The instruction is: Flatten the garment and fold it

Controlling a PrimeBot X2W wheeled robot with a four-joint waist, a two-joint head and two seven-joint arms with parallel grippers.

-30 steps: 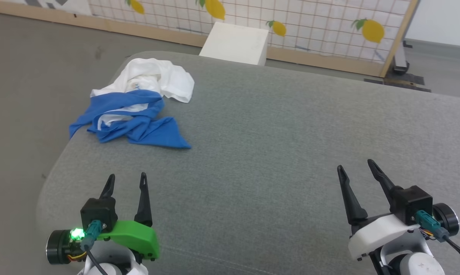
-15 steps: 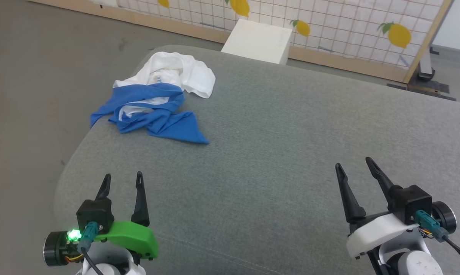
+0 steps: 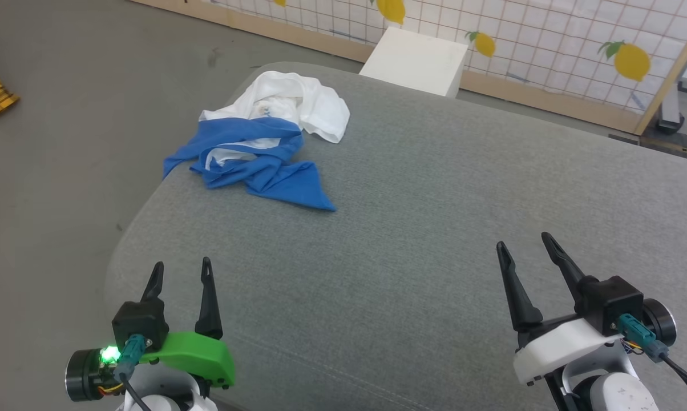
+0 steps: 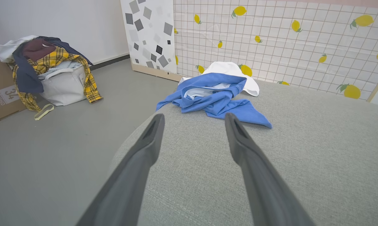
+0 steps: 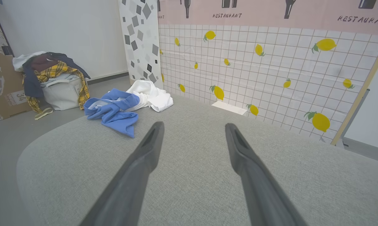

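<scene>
Grey fabric-covered bench [image 3: 435, 228], crumpled white and blue garment [image 3: 263, 160] bunched at its far left corner, one blue end over the edge, left tool [image 3: 182, 267] and right tool [image 3: 521, 241] at the near side, both empty, fingers spread apart, well apart from the garment

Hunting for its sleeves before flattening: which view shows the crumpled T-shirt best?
The head view: it looks down on the whole T-shirt, white part behind, blue folds in front, far left on the grey cushion. The left wrist view sees it low and side-on, blue hiding much white; the right wrist view shows it smaller, off left.
</scene>
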